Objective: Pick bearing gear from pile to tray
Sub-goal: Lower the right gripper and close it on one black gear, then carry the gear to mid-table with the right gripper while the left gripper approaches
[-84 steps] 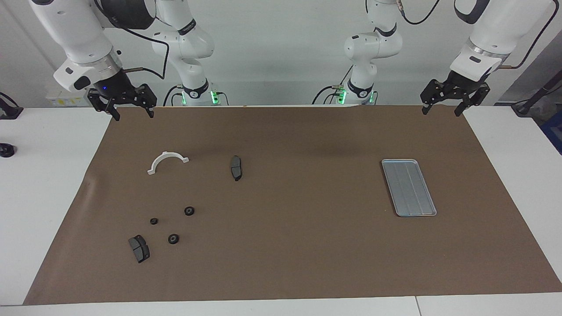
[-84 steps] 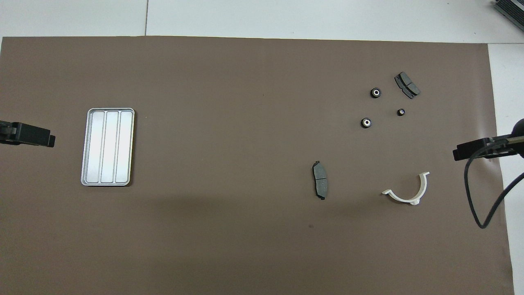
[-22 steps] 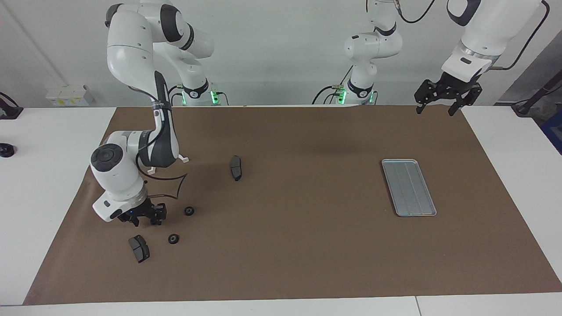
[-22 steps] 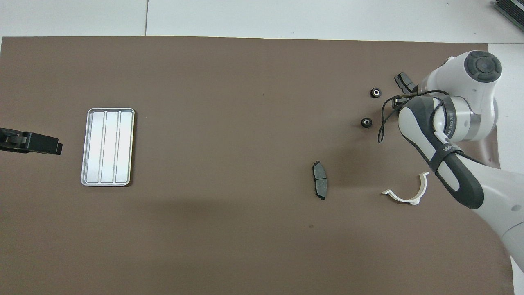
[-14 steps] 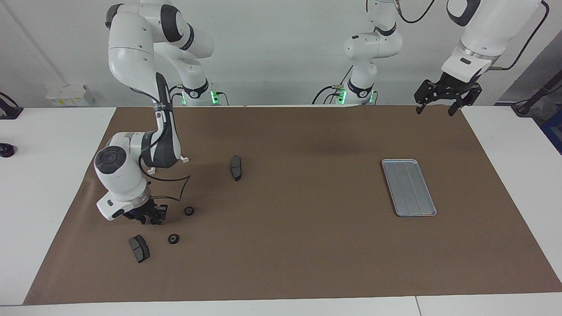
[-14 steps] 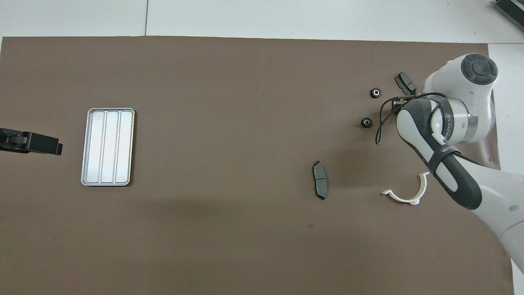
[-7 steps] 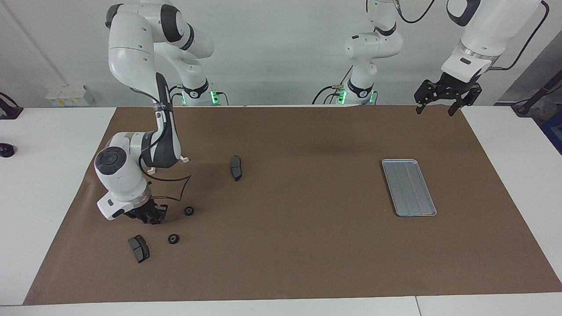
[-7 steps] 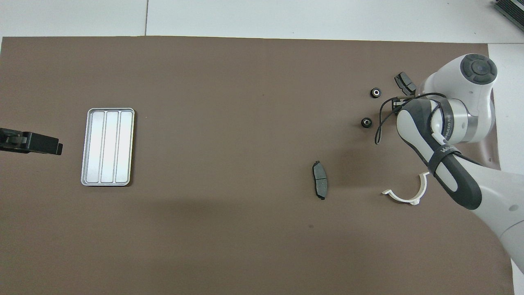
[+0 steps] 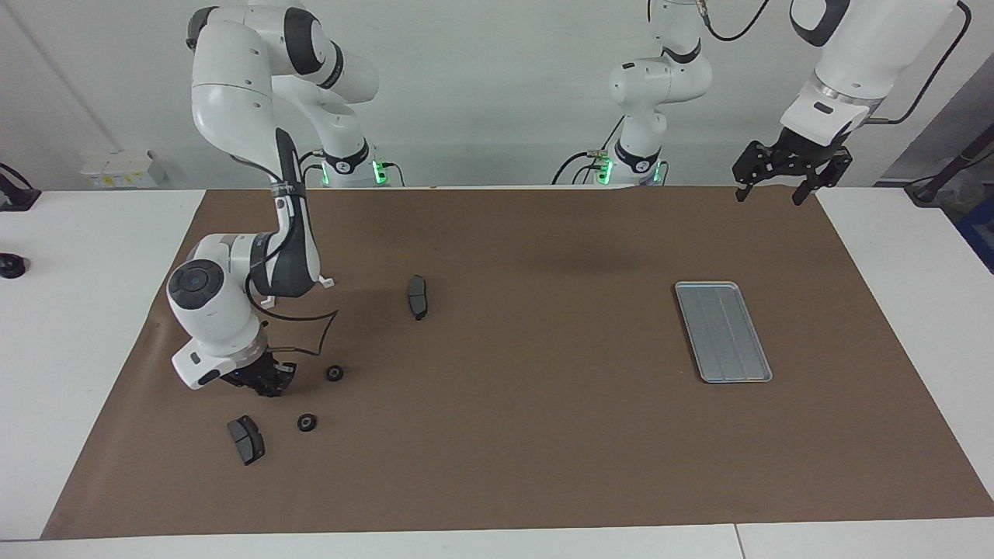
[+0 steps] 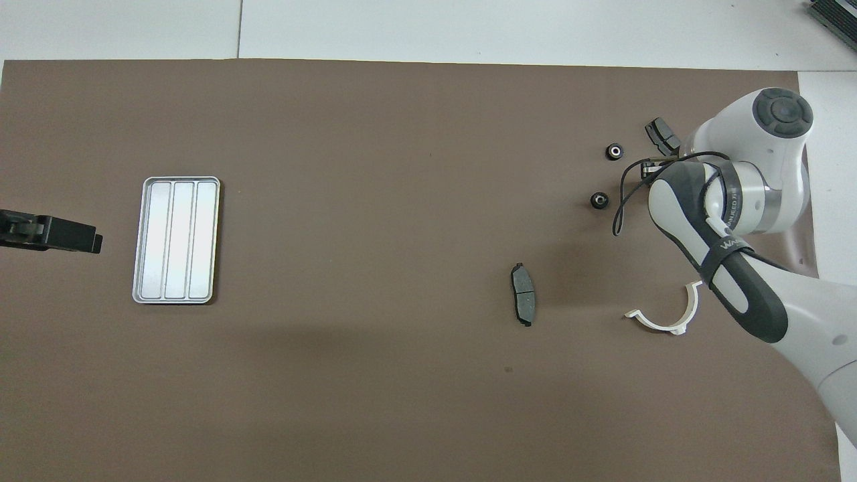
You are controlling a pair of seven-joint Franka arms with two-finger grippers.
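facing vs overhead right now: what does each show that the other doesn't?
Facing only: both arm bases; the right gripper low among the small parts, jaws closing; the left gripper whole, jaws open, raised at the mat's corner nearest the robots.

Overhead only: the three lengthwise channels of the tray; the right arm's wrist hides its gripper.

Both: two black rings, the two brake pads, the white half-ring bracket partly covered by the arm.

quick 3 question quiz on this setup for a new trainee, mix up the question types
1. True or false: a part lies in the tray.
2. How many black rings lie in plain sight on the brown mat?
3. Which claw is down among the loose parts: A left, B right?

Key: 1 false, the tray is empty. 2 two. 3 B, the right claw.
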